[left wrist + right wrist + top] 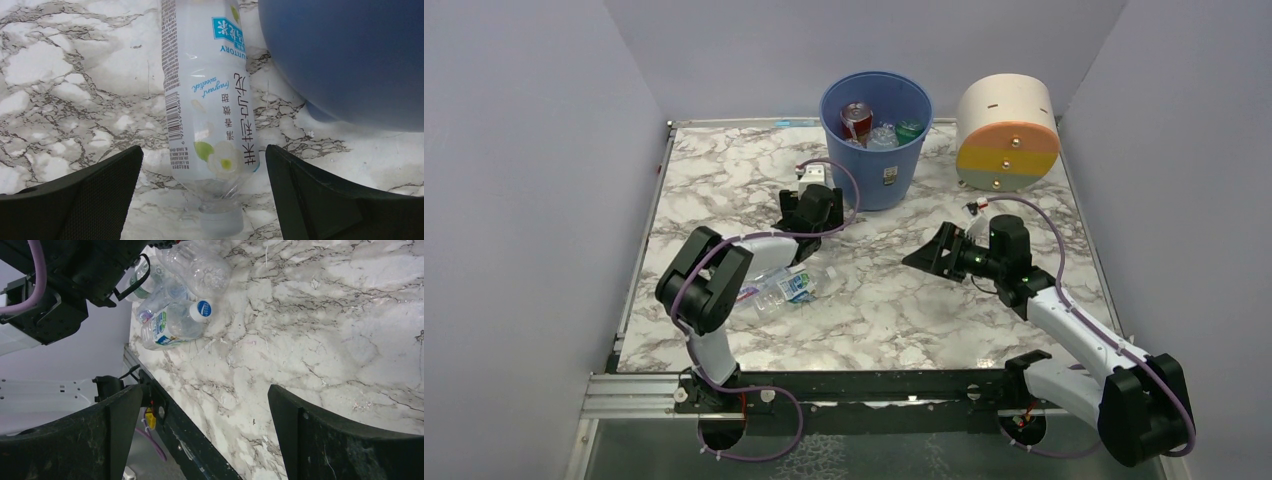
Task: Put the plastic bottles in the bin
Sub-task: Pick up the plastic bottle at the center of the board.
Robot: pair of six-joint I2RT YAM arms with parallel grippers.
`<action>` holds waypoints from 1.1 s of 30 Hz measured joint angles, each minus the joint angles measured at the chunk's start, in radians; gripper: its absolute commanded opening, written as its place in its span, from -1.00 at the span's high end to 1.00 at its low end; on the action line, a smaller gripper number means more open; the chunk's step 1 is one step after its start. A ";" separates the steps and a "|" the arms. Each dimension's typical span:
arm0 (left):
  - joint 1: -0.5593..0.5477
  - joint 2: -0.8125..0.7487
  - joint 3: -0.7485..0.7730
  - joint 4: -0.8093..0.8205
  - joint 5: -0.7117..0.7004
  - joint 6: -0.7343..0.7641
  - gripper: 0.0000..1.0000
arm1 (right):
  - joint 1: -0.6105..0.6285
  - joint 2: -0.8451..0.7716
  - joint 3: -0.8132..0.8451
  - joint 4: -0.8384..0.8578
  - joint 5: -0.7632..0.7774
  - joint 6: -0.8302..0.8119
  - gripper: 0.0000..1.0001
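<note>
The blue bin (pixel 876 150) stands at the back middle and holds a red drink can and bottles, one with a green cap (pixel 909 128). My left gripper (pixel 810 208) is open, low over the table just left of the bin. In the left wrist view a clear bottle with a white label (pixel 210 95) lies between the open fingers (pixel 204 150), untouched, its white cap towards the camera, beside the bin wall (pixel 350 55). More bottles (pixel 786 285) lie under the left arm; they also show in the right wrist view (pixel 172 322). My right gripper (pixel 932 252) is open and empty (pixel 205 390).
A cream drum with orange and yellow bands (pixel 1007 133) lies on its side at the back right. The marble table's front edge and black rail (pixel 180 440) lie below the right gripper. Grey walls close in the table on three sides.
</note>
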 measured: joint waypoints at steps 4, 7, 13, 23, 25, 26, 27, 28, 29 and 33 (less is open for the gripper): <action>0.011 0.021 0.018 0.001 0.002 -0.010 -0.98 | 0.000 0.001 0.000 -0.018 0.000 -0.007 -0.99; 0.021 0.034 0.033 0.011 0.009 -0.018 -0.98 | 0.000 0.001 0.000 -0.028 0.000 -0.008 -0.99; 0.029 0.075 0.048 0.037 0.022 -0.034 -0.96 | 0.000 0.001 0.000 -0.044 0.000 -0.014 -0.99; 0.042 0.105 0.048 0.044 0.044 -0.053 -0.65 | 0.000 0.009 0.000 -0.044 0.000 -0.014 -0.99; 0.049 0.106 0.048 0.044 0.052 -0.060 -0.59 | 0.000 0.013 0.000 -0.044 0.000 -0.014 -0.99; 0.055 0.106 0.048 0.044 0.055 -0.064 -0.54 | 0.000 0.014 0.000 -0.043 0.000 -0.014 -0.99; 0.059 0.106 0.048 0.044 0.057 -0.069 -0.50 | 0.000 0.014 0.000 -0.043 0.000 -0.014 -0.99; 0.064 0.106 0.048 0.045 0.062 -0.072 -0.47 | 0.000 0.015 0.000 -0.043 0.000 -0.014 -0.99; 0.067 0.106 0.048 0.044 0.064 -0.072 -0.45 | 0.000 0.016 0.000 -0.043 0.000 -0.015 -0.99; 0.080 0.106 0.048 0.044 0.076 -0.080 -0.44 | 0.000 0.023 0.000 -0.042 0.000 -0.014 -0.99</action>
